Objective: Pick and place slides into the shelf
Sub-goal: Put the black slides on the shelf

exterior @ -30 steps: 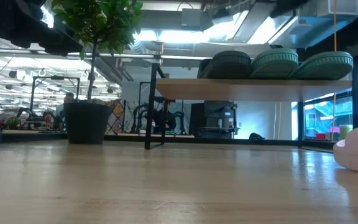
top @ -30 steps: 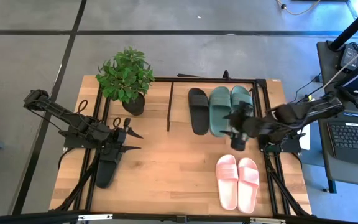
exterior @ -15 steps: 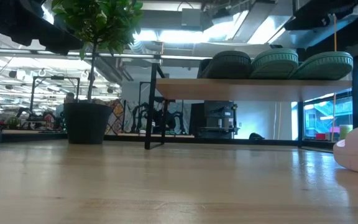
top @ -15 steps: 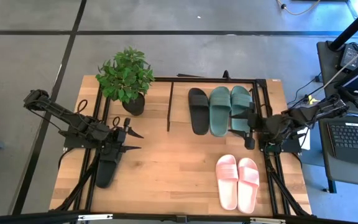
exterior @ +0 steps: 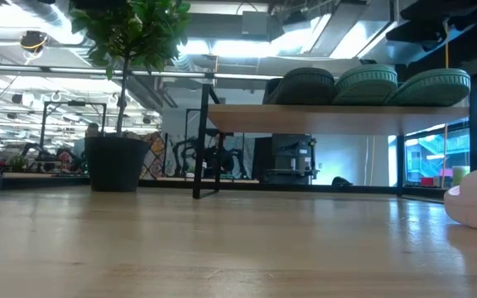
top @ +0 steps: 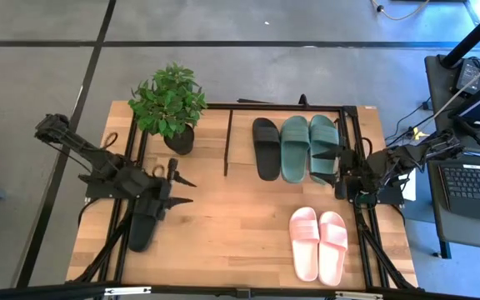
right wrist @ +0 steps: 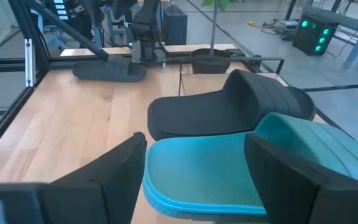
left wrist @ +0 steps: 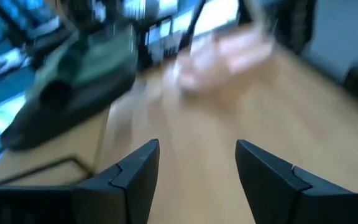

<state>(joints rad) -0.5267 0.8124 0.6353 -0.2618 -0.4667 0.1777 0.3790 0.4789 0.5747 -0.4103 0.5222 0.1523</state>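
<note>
The shelf (top: pixel 242 146) stands at the table's far right; on its top board rest one black slide (top: pixel 265 148) and two dark green slides (top: pixel 295 148) side by side, also seen as black slide (right wrist: pixel 229 109) and green slide (right wrist: pixel 241 168). A pale pink pair (top: pixel 319 243) lies on the table near the front right. Another black slide (top: pixel 142 227) lies sole-down on the table at the left, under my left arm. My left gripper (top: pixel 188 190) hovers open above the table beside it, pointing right. My right gripper (top: pixel 328 167) is open at the shelf's right end, over the outer green slide, touching nothing.
A potted plant (top: pixel 169 104) stands at the table's far left, next to the shelf's thin black frame (top: pixel 227 142). Bare tabletop (top: pixel 232 217) lies between the two arms. In the low view the shelf board (exterior: pixel 338 118) stands well above the tabletop.
My right gripper has drawn back from over the shelf toward the table's right edge and sunk a little, staying open. My left gripper has risen above the black slide on the table and rolled slightly, staying open. No slide has moved.
</note>
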